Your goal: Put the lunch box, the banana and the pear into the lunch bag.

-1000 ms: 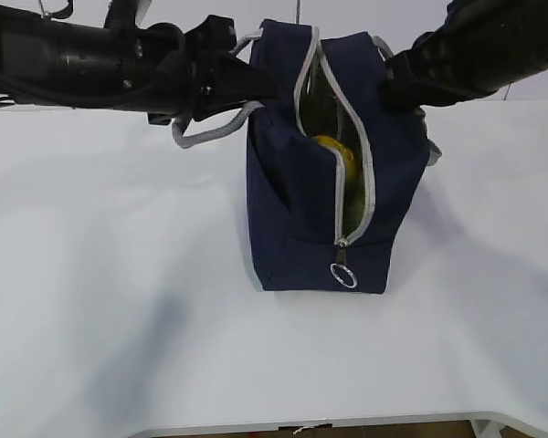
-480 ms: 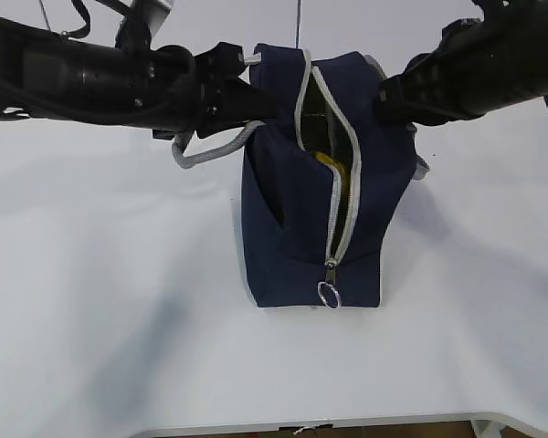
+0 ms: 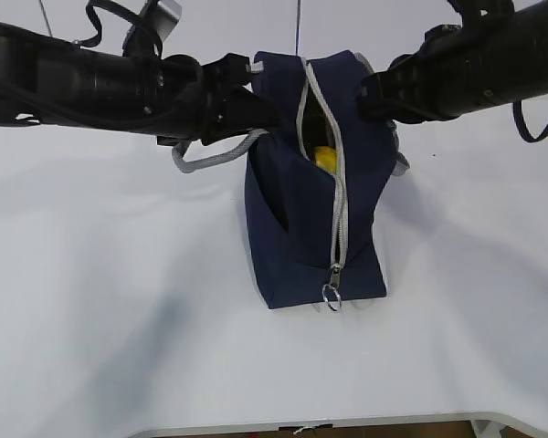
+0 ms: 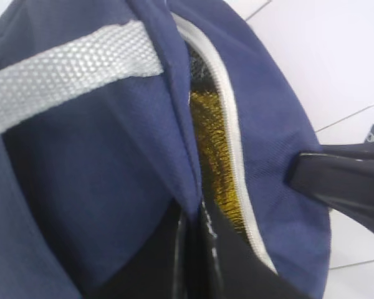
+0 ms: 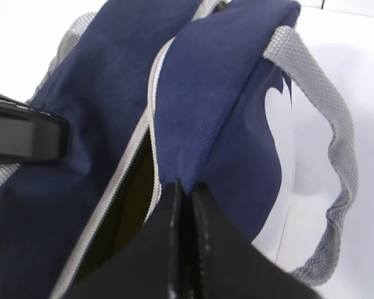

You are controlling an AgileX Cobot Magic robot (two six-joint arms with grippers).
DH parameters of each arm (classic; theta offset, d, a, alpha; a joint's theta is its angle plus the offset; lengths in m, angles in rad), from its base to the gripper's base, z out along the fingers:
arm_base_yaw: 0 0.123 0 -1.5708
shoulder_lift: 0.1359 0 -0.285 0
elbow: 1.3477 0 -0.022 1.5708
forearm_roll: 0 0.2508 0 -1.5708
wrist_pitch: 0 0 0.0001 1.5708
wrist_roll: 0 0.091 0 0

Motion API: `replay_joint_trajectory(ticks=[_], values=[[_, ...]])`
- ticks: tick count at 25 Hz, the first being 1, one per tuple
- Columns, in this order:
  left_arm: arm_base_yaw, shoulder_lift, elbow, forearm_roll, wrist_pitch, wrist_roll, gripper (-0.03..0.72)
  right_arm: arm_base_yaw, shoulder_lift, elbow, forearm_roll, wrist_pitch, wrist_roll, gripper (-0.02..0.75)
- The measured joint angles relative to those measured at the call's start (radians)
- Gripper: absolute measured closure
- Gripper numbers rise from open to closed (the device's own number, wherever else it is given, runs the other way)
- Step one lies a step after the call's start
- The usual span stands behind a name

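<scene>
Lunch bag (image 3: 297, 219) unbranded, half-unzipped; left gripper (image 4: 193, 215), right gripper (image 5: 184, 190) pinching its fabric

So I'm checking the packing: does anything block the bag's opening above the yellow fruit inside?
Nothing visible does. The lunch bag is unzipped, a narrow gap between its edges, each pinched by a shut claw, left and right. Yellow fruit shows through.

Bag between my two grippers, mid-counter

The boxy navy fabric lunch bag (image 3: 312, 192) stands on the white counter (image 3: 100, 301); my left gripper (image 3: 267, 108) pinches its left top edge, my right gripper (image 3: 370, 96) its right, with a yellow fruit (image 3: 324, 158) inside the parted opening.
</scene>
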Motion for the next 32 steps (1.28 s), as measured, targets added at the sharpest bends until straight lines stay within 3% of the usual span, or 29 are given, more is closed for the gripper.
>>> replay_joint_trajectory(ticks=[10,17,20,32], values=[[0.000,0.000,0.000,-0.002,-0.016,0.002,0.702,0.000,0.002,0.000,0.043,-0.002,-0.019,0.708],[0.000,0.000,0.000,-0.002,-0.016,0.002,0.702,0.000,0.002,0.000,0.054,-0.002,-0.027,0.545],[0.000,0.000,0.000,-0.002,-0.016,0.002,0.702,0.000,0.002,0.000,0.065,0.002,-0.027,0.509],[0.000,0.000,0.000,-0.002,-0.016,0.002,0.702,0.000,-0.117,-0.002,0.076,0.049,-0.028,0.494]])
